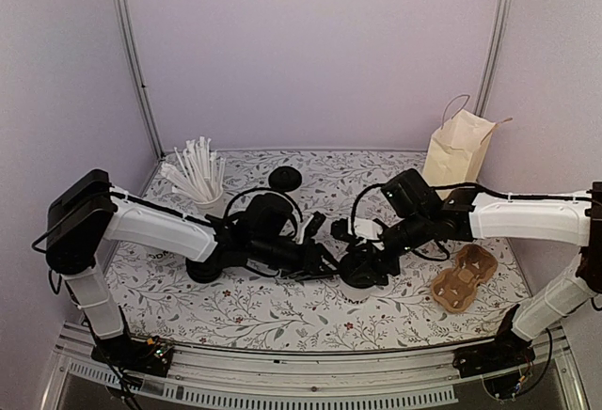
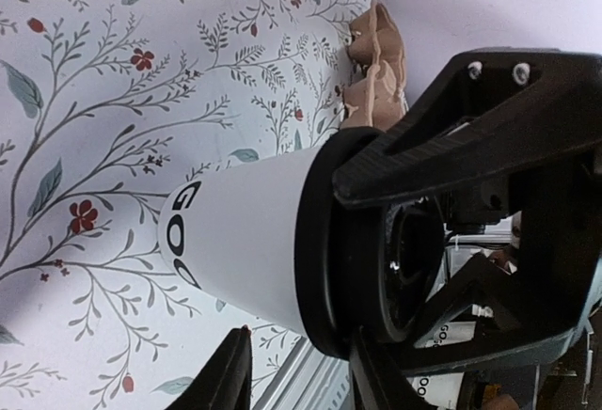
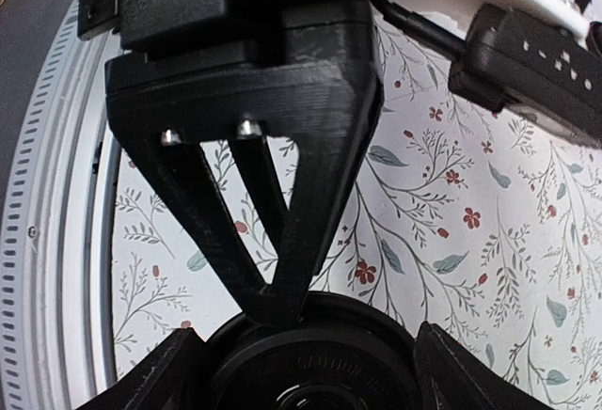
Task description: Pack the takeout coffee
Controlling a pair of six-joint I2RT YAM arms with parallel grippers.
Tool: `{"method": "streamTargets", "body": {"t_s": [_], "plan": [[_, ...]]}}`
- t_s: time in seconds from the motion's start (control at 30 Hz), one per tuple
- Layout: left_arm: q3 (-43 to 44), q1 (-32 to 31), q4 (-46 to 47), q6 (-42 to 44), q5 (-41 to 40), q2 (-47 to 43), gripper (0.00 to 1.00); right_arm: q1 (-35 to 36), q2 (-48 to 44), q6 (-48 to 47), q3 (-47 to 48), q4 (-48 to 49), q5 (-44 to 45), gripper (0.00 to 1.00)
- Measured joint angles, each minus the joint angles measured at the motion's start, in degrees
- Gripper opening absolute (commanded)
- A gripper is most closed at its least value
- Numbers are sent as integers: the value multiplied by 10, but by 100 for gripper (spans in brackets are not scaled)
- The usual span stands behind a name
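The takeout coffee (image 1: 362, 271) stands upright mid-table, a white cup with dark lettering (image 2: 235, 241) under a black lid (image 3: 320, 368). My right gripper (image 1: 365, 260) comes down from above. Its two fingers (image 3: 169, 372) press against opposite sides of the lid, so the right gripper (image 3: 310, 354) is shut on it. My left gripper (image 1: 324, 258) reaches in from the left, turned on its side. One finger (image 3: 282, 241) rests on the lid's rim. The other finger (image 2: 230, 368) stands apart from the cup wall, so the left gripper (image 2: 304, 337) is open round the rim.
A brown cardboard cup carrier (image 1: 464, 278) lies right of the cup and shows in the left wrist view as the carrier (image 2: 376, 62). A paper bag (image 1: 458, 151) stands at the back right. A cup of white sticks (image 1: 202, 184) and a loose black lid (image 1: 285, 180) sit at the back left.
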Motion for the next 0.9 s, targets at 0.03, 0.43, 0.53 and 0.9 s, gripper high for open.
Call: {"method": "streamTargets", "body": {"t_s": [0.03, 0.43, 0.53, 0.9], "plan": [[1, 0, 3, 0, 3, 2, 36, 4, -6, -3, -14, 13, 6, 79], [19, 3, 10, 0, -5, 21, 35, 51, 3, -45, -104, 212, 73, 79], [24, 2, 10, 1, -11, 24, 34, 52, 6, -69, -107, 223, 89, 82], [22, -4, -51, 34, -44, 9, 43, 22, -17, -68, -76, 109, 79, 95]]}}
